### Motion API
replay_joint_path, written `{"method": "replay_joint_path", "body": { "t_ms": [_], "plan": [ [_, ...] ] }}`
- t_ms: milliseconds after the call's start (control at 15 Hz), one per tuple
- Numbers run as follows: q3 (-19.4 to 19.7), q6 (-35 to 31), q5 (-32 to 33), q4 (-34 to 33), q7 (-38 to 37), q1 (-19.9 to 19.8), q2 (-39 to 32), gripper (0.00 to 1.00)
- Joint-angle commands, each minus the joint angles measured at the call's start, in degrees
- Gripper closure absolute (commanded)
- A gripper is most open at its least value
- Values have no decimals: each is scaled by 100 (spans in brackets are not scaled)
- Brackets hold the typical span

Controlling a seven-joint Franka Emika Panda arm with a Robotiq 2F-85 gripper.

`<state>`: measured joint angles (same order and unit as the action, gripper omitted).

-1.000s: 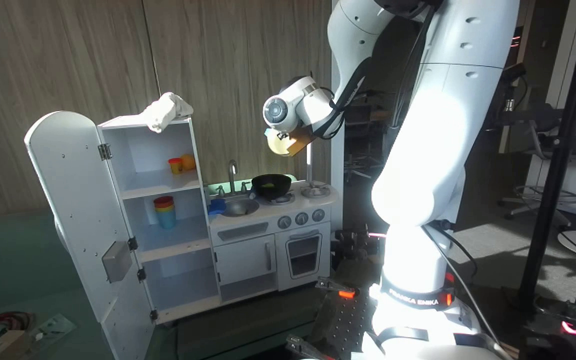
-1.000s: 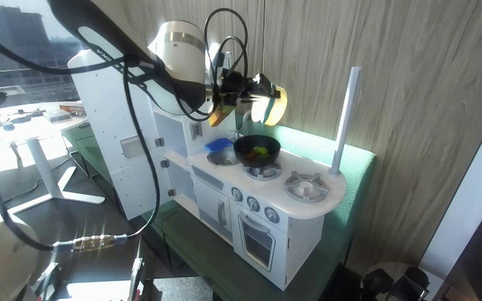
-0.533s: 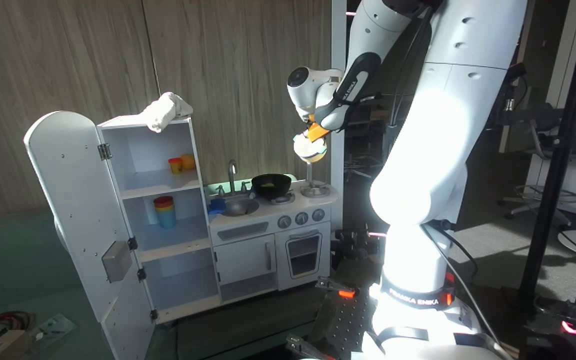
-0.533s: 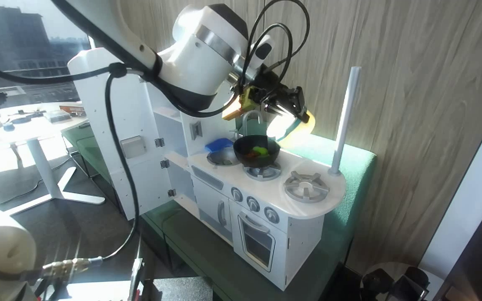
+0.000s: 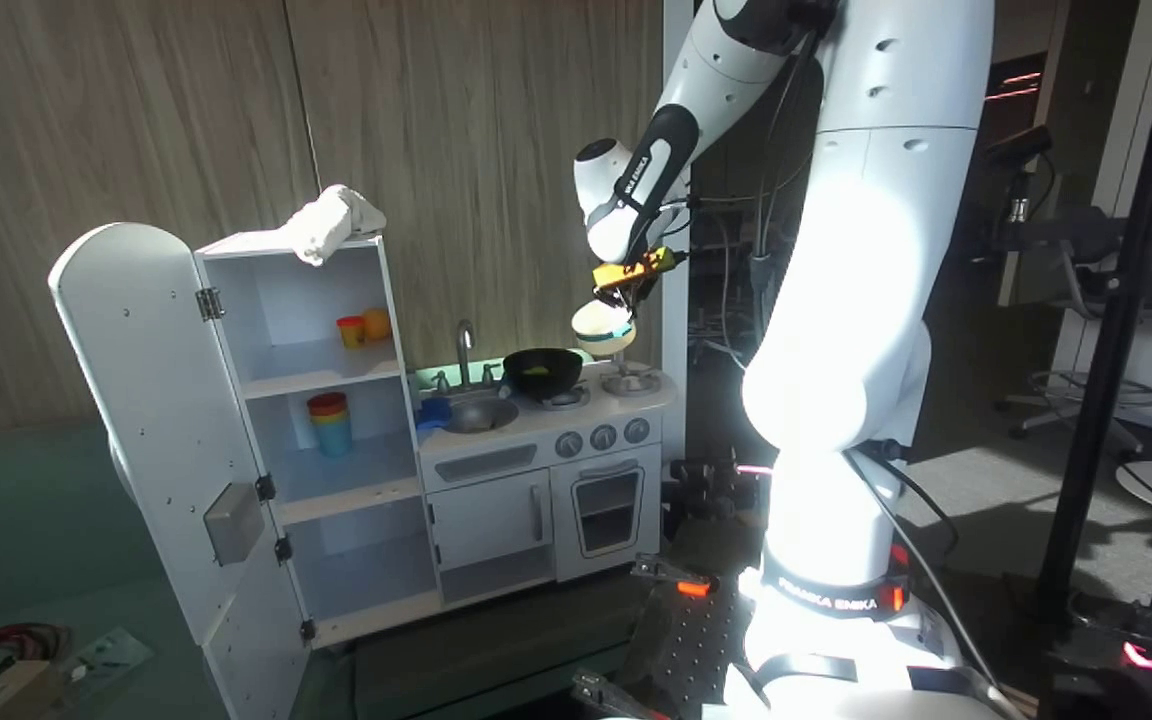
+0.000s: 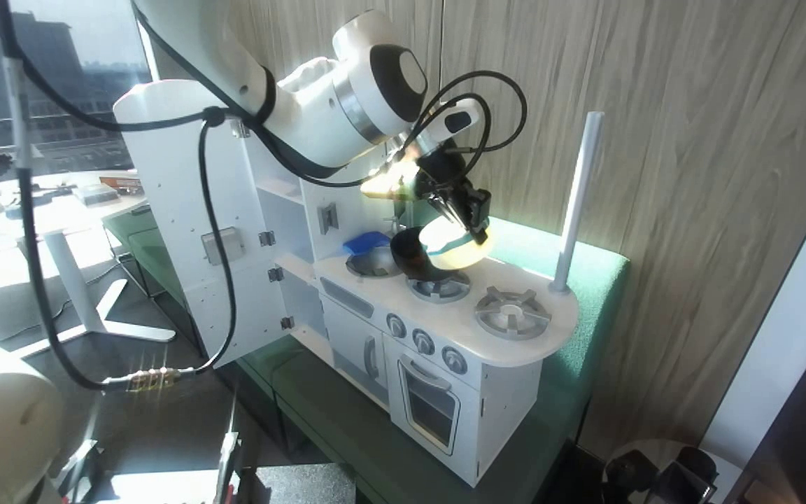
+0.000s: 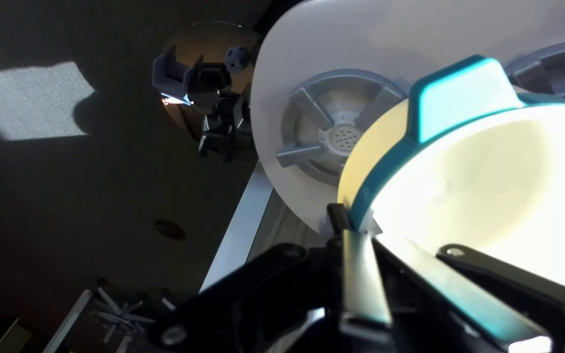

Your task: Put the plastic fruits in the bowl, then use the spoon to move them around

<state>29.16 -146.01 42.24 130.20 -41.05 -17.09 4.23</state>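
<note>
Btwn fingers (image 7: pixel 362 279); prob. teal-rimmed pot (image 7: pixel 483 191)

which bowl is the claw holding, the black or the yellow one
The yellow bowl with the teal band, its rim pinched in the claw; the black bowl sits beside the sink.

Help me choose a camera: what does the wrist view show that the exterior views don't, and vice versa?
Only the wrist view: small holes in the middle of a burner, and a clear look at the teal tab on a round container.

Only the exterior views: the sink, knobs and oven door in both; the stacked cups, and a green piece inside the black bowl, in an exterior view.

Shared: that burner, and the gripper shut on that round container. Whether the wrist view catches the black bowl, I can't tell.
</note>
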Motion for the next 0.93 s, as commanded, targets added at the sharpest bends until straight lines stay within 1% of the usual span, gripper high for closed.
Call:
{"method": "replay_joint_path", "body": {
  "t_ms": [0, 267, 533, 867],
  "plan": [
    [-208, -193, -835, -456, 411, -338, -486, 97],
    [-183, -221, -1539, -758, 724, -523, -957, 97],
    [-142, -210, -2404, -1088, 1177, -661, -1415, 97],
    [-112, 7, -3501, -1655, 1740, -891, -1982, 97]
  ]
}}
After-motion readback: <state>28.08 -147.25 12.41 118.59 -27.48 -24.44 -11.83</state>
